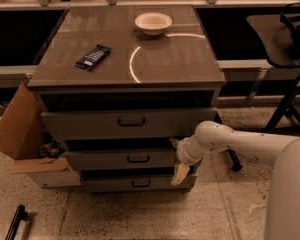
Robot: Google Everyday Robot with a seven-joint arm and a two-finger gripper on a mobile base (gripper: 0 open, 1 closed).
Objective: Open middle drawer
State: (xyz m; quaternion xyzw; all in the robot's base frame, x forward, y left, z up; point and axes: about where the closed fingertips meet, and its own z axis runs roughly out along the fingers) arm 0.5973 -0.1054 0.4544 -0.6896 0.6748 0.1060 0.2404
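middle drawer [105, 160]: second of three grey fronts in the cabinet, between the taller top drawer [90, 124] at 12 o'clock and the bottom drawer [110, 185] at 6 o'clock.
long axis: runs 9 o'clock to 3 o'clock; the front faces 6 o'clock.
bar handle [138, 158]: small, dark, centred on the front, lying along the same axis.
gap: dark strip above the front; how far out the drawer sits, cannot tell.
gripper [179, 159]: at the 3 o'clock end of the middle drawer's front, well apart from the handle.
jaws: open.
arm [240, 143]: white, comes in from 4 o'clock.
worktop [180, 59]: glossy brown, with a curved streak of reflected light.
bowl [153, 23]: white, toward 12 o'clock on the worktop.
packet [93, 57]: dark, flat, toward 9 o'clock, well apart from the bowl; its print is unreadable.
cardboard box [20, 129]: against the cabinet at 9 o'clock, flaps open.
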